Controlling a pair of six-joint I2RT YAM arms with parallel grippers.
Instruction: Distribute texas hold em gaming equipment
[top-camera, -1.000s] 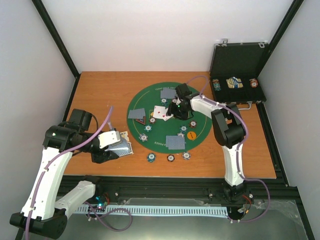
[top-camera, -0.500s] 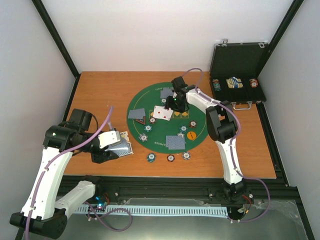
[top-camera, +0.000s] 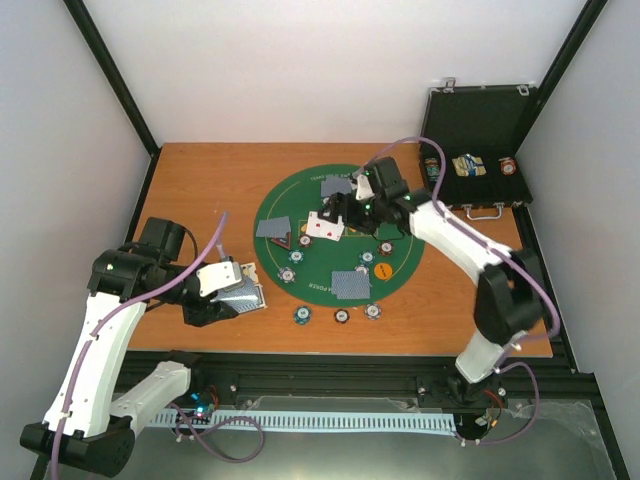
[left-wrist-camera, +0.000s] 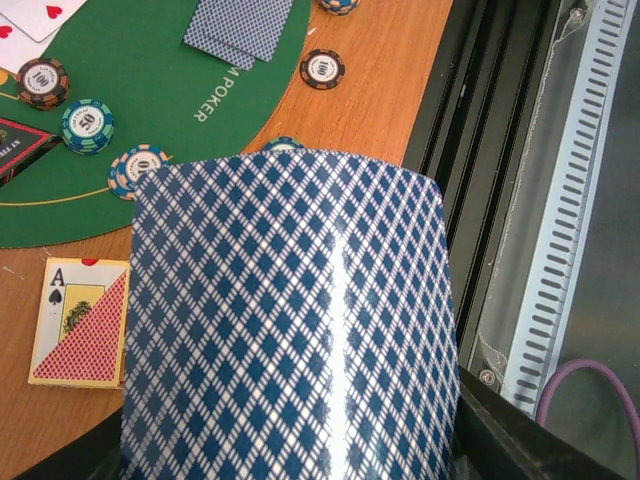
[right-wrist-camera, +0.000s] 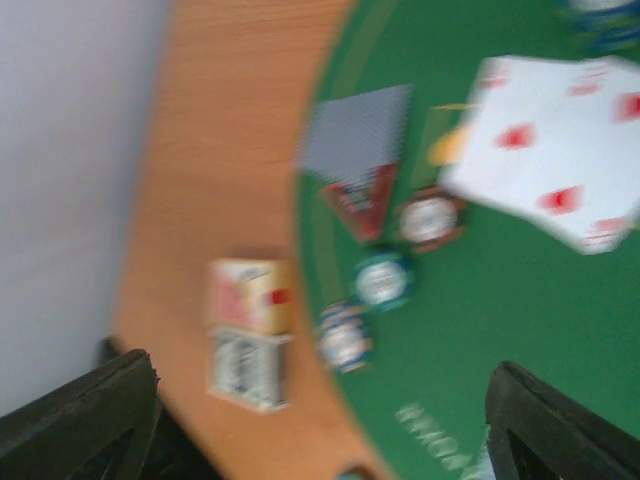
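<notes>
At the table's (top-camera: 200, 180) near left corner, the left gripper (top-camera: 222, 300) stays clamped on the deck of blue-backed cards (left-wrist-camera: 290, 320), as it was a second ago. The deck stands up out of the closed jaws. A card box (left-wrist-camera: 80, 320) lies on the wood just beside it, off the left rim of the green mat (top-camera: 400, 225).

The right arm is what has moved. Its elbow stood over the mat's right rim before. It has now swung out toward the table's near right corner, and the forearm reaches in from the right. The right gripper (top-camera: 340, 208) has risen higher over the middle of the mat. Its fingers (right-wrist-camera: 85, 415) stand wide apart with nothing between them.

The face-up cards (top-camera: 323, 227) lie where they lay before, just on the near-left side of that gripper. They do not touch it.

Nearer than these, three chips (top-camera: 342, 316) sit in a row on the wood off the mat's near rim. Face-down cards (top-camera: 350, 285) lie just inside that rim, and an orange disc (top-camera: 382, 270) is to their right.

Left of the gripper, the triangle marker (right-wrist-camera: 360, 205) touches another face-down pile.

An open black case (top-camera: 475, 140) stands at the table's far right corner, well apart from both grippers.
</notes>
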